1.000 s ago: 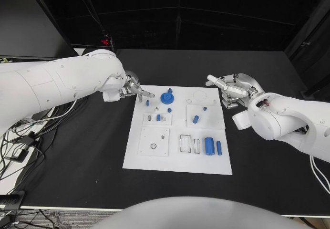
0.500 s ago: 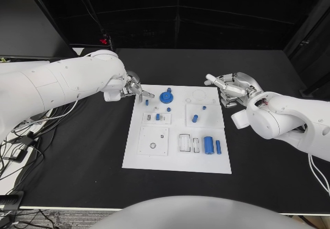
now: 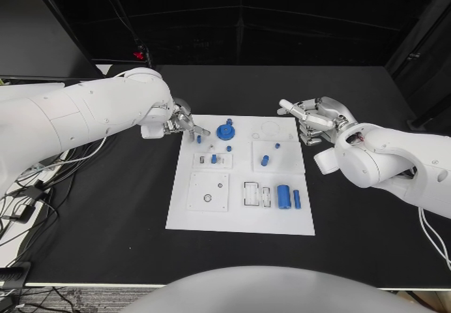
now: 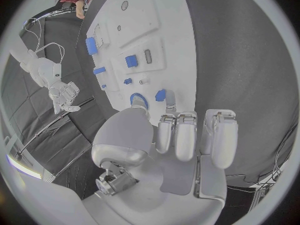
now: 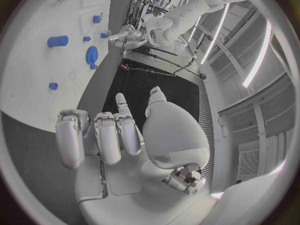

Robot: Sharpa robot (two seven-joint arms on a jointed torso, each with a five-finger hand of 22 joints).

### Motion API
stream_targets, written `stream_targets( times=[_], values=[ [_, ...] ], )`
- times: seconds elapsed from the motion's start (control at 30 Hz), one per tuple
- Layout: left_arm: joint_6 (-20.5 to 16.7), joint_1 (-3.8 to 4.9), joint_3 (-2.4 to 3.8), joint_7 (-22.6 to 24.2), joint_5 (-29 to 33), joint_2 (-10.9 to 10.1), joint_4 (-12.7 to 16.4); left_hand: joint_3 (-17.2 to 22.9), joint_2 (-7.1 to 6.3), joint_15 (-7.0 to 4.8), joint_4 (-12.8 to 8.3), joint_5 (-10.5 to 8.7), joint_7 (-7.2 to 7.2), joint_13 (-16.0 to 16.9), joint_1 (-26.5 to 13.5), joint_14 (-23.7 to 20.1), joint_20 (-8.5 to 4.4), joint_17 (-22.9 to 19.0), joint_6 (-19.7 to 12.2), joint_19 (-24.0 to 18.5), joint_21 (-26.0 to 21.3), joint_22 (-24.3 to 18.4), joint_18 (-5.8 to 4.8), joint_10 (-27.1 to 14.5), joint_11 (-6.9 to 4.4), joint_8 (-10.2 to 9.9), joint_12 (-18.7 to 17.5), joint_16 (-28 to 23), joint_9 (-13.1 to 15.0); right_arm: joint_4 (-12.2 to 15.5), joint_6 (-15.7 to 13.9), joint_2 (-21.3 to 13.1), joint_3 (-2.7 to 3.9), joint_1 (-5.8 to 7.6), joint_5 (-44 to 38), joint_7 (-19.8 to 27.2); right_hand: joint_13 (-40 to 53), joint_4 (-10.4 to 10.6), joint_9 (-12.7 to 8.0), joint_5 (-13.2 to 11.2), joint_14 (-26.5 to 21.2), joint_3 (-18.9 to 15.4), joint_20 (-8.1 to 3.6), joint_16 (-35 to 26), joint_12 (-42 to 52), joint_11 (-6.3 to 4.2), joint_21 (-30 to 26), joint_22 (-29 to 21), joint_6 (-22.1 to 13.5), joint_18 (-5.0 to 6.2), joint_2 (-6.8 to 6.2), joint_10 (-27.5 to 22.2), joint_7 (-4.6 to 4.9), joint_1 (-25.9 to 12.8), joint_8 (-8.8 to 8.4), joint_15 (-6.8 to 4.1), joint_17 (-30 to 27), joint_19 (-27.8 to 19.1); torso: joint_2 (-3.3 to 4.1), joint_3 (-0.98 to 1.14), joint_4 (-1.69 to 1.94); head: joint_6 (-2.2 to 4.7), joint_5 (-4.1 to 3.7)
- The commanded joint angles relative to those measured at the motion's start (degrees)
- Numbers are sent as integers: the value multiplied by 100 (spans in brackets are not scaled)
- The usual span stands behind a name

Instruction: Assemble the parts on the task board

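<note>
The task board lies mid-table, as a second ago. Nearest on it sit a blue cylinder and a thin blue bar; farther off, the blue gear. The left hand stays at the board's far left corner, fingers curled just beside a small blue peg, holding nothing. The right hand still hovers at the far right corner, fingers loosely apart, empty.

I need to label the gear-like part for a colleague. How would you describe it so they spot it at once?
Start at the white task board on the black table. At its far edge, nearer the left hand, sits a round blue toothed disc. It is wider and flatter than the slim blue pegs beside it.
</note>
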Motion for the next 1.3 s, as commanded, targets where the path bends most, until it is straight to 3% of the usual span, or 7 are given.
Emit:
stream_targets(
  times=[0.03,0.17,0.4,0.6,1.07,1.3],
  values=[
    [155,3,2,88,-43,17,-20,23,69,-36,-1,23,-3,1507,1,590,-20,1509,55,609,18,1509,-36,589,-37,-20,-26,5,-9,6,28,3,3,8,0,36,1508,-4,-7,18,616,-29,-15,14,14,-21,-31,1346,-31,-6,29,617,-14,-6,30,-10,1509,284,3,-4,1,-10,-3],
    [156,-2,2,95,-43,33,-40,32,118,-38,-5,72,-6,1507,63,590,-21,1509,71,609,18,1509,-36,589,-40,-38,-26,5,-16,4,26,4,3,8,0,34,1508,-4,-7,18,616,-29,-15,14,14,-21,-31,1346,-31,-6,29,617,-14,-6,30,-10,1509,284,1,-5,-4,-19,-9],
    [182,-11,2,132,-42,70,-103,77,285,-51,-6,307,-20,1507,331,590,-30,1509,123,609,18,1509,-36,589,-51,-100,-26,5,-37,10,23,8,3,8,0,31,1508,-4,-7,18,616,-29,-15,14,14,-21,-31,1346,-31,-6,29,617,-14,-6,30,-10,1509,284,3,1,-3,-50,-31],
    [183,-20,3,186,-42,114,-220,66,344,-59,1,502,-24,1507,440,590,-38,1509,143,609,18,1509,-36,589,-55,-138,-26,5,-48,17,19,10,3,8,0,28,1508,-4,-7,18,616,-29,-15,14,14,-21,-31,1346,-31,-6,29,617,-14,-6,30,-10,1509,284,3,2,4,-60,-47],
    [260,-46,3,205,-41,160,-264,57,351,-60,-3,557,-25,1507,478,590,-39,1509,142,609,18,1509,-36,589,-55,-153,-26,5,-52,14,11,15,3,8,0,21,1508,-4,-7,18,616,-29,-15,14,14,-21,-31,1346,-31,-6,29,617,-14,-6,30,-10,1509,284,2,1,5,-98,-79],
    [255,-59,3,207,-41,196,-301,83,364,-67,-19,607,-32,1507,775,590,-44,1509,148,609,18,1509,-36,589,-61,-194,-26,5,-59,7,10,25,3,8,0,18,1508,-4,-7,18,616,-29,-15,14,14,-21,-31,1346,-31,-6,29,617,-14,-6,30,-10,1509,284,1,1,5,-108,-78]
  ],
)
